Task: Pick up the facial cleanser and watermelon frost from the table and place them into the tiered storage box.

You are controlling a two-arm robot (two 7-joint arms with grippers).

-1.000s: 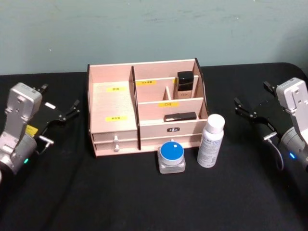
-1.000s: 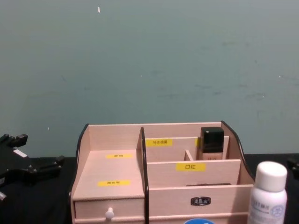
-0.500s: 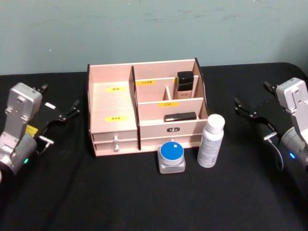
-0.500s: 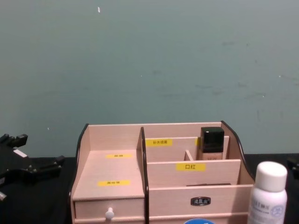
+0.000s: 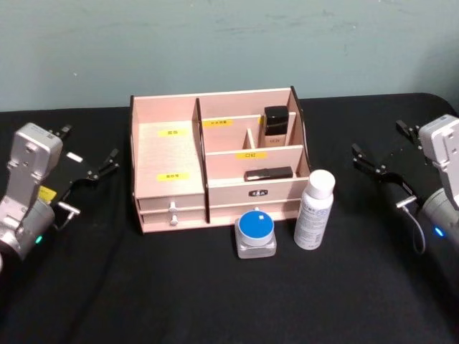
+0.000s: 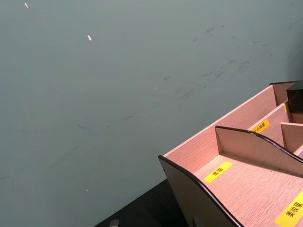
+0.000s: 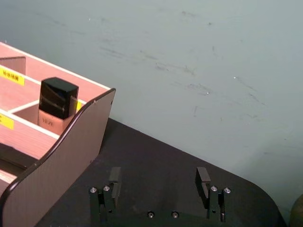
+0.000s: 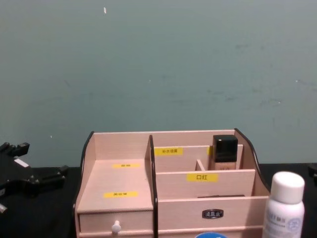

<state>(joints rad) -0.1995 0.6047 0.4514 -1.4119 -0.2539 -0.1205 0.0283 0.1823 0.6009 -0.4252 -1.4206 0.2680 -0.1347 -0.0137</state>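
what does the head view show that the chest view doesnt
Head view: the open right gripper on the right, and the clear square body of the blue-lidded jar on the black table. Chest view: a white speck high on the teal wall. Shared: the pale wooden tiered storage box, the white bottle with a white cap, the open left gripper at the left.

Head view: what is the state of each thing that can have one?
Drawer: shut.
White bottle: upright, capped, on table.
Blue-lidded jar: lid on, on table.
Black-capped bottle: upright in the tiered storage box.
Left end effector: open, empty.
Right end effector: open, empty.
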